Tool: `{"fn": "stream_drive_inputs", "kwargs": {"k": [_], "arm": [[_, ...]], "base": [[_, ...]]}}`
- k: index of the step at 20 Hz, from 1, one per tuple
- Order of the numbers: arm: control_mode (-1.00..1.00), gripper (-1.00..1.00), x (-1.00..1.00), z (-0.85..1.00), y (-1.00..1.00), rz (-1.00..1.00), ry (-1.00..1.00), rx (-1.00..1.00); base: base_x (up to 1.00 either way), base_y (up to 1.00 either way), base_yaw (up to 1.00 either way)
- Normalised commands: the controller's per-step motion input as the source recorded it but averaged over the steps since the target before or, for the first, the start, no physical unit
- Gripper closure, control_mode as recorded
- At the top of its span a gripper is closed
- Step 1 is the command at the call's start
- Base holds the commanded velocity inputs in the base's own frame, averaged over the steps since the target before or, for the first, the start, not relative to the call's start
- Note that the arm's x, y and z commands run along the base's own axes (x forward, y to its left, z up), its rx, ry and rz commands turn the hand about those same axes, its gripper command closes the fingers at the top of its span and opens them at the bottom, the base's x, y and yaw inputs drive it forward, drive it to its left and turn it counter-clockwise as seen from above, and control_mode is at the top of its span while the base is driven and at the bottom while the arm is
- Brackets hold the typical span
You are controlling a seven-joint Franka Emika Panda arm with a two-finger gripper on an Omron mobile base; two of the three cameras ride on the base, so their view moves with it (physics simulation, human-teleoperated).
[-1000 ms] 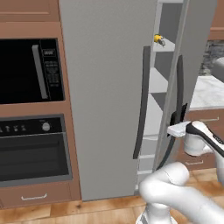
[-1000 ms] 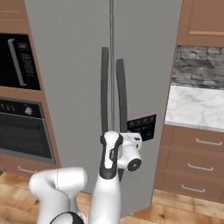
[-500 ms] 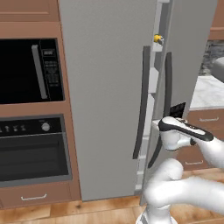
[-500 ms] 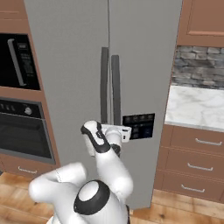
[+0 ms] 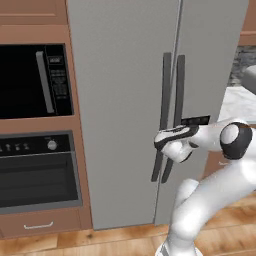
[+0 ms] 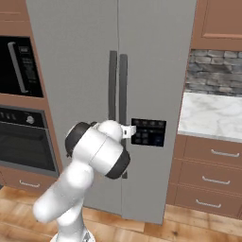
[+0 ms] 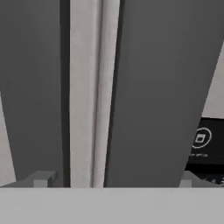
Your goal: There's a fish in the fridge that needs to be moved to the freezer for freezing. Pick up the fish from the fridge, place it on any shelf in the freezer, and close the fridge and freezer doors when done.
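Fridge unit: the tall grey side-by-side fridge (image 5: 120,100) is seen filling the middle of both base views, beside a black built-in microwave (image 5: 35,82) and an oven (image 5: 37,172) on its left.
Doors: the fridge door (image 6: 75,71) and the freezer door (image 6: 156,71) are both shown flush; half a second ago the freezer door was ajar, so it has just been swung closed.
Handles: two long dark vertical bar handles (image 6: 118,94) stand side by side at the centre seam.
Arm: the white arm (image 5: 220,150) is reached across the front, its hand just beside the handles.
Gripper: the gripper (image 7: 111,181) is seen with its fingertips (image 7: 43,179) spread wide apart, pinching nothing, the dark handles right ahead of it.
Fish: hidden behind the closed doors; its shelf cannot be told now.
Task meaning: with both doors closed, the job is judged to be essentially finished.
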Motion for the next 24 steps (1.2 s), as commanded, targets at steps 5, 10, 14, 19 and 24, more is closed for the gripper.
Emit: {"fn": "stream_drive_inputs", "kwargs": {"k": [5,10,14,19,24], "arm": [[-1.00,-1.00,0.82,0.00,0.54,-0.41,0.13,-0.14],[-1.00,-1.00,0.95,-0.03,0.68,-0.46,0.03,-0.15],[-1.00,-1.00,0.58,0.01,0.51,-0.13,0.00,0.06],[-1.00,-1.00,0.19,0.04,-0.26,0.47,-0.01,0.41],[-1.00,-1.00,0.50,0.00,0.00,0.52,-0.08,0.40]], "base": [[0.00,0.00,0.00],[0.00,0.00,0.00],[0.00,0.00,0.00],[0.00,0.00,0.00],[0.00,0.00,0.00]]}}
